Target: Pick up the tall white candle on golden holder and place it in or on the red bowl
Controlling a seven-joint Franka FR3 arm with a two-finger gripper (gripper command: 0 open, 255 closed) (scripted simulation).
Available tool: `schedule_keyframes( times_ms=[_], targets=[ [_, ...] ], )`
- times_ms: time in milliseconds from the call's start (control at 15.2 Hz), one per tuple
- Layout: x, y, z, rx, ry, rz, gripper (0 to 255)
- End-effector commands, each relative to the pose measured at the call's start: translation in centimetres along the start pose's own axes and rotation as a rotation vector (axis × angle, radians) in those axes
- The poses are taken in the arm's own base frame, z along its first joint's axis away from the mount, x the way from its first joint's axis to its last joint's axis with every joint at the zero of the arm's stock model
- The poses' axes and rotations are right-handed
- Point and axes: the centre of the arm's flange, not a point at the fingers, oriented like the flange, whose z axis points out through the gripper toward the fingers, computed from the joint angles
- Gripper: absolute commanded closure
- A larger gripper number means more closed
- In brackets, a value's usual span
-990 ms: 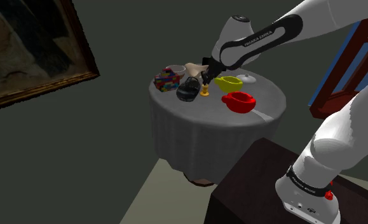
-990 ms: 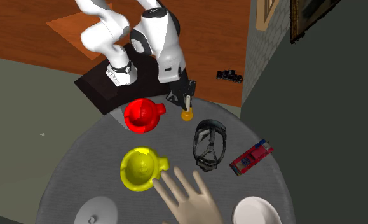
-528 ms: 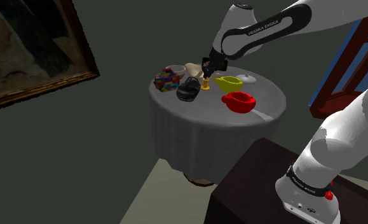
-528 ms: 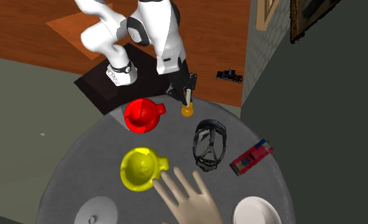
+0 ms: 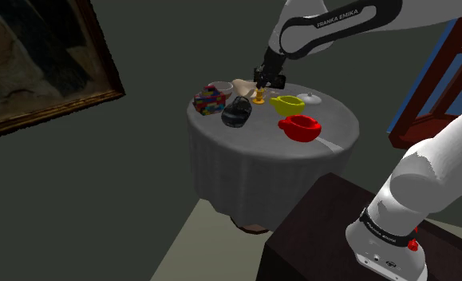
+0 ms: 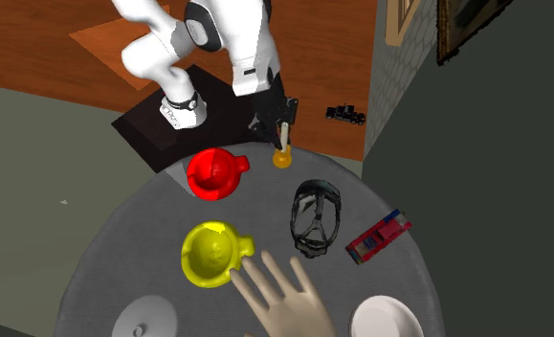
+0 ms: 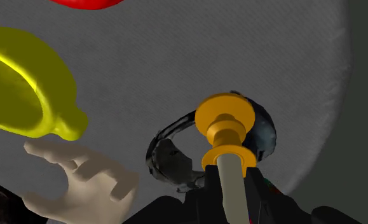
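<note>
The jaws are closed on the candle [image 7: 232, 189], gripping its smooth cream stick just above the holder; the black fingers [image 7: 262, 202] press it from both sides. The holder [image 7: 225, 119] is glossy gold, a round dish-shaped foot under a stepped collar. It hangs foot-down, and the wrist view shows it in front of a black strappy mask [image 7: 166, 159] lying on the bench [image 7: 252, 51].

The bench is round, draped in a matte grey woven cloth. The red bowl [image 6: 212, 174] is shiny, with a small spout or handle. It sits on the cloth near the candle [image 6: 284, 135], to the second exterior view's left of it and not touching it. A glossy yellow bowl [image 6: 210, 254] of similar shape sits further along.

The second exterior view looks down on a pale model hand [image 6: 284, 302], fingers spread, and a red toy block [image 6: 378, 236]. The shoulder view alone shows the cloth's draped folds [image 5: 261, 164]; a framed painting [image 5: 29, 64] shows there and, in part, in the second exterior view.
</note>
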Motion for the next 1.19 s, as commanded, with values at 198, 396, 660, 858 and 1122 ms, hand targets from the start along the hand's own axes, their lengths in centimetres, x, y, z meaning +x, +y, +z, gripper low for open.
schedule_keyframes(
  times_ms=[198,396,660,858,1122],
  targets=[
    [-2.2,2.9,-2.1,0.0,0.0,0.0,255],
    [-4.6,5.7,-3.3,0.0,0.0,0.0,255],
    [-7.9,9.5,-5.0,0.0,0.0,0.0,255],
    [-10.4,12.3,-6.2,0.0,0.0,0.0,255],
    [-12.2,13.9,-6.0,0.0,0.0,0.0,255]
  ],
)
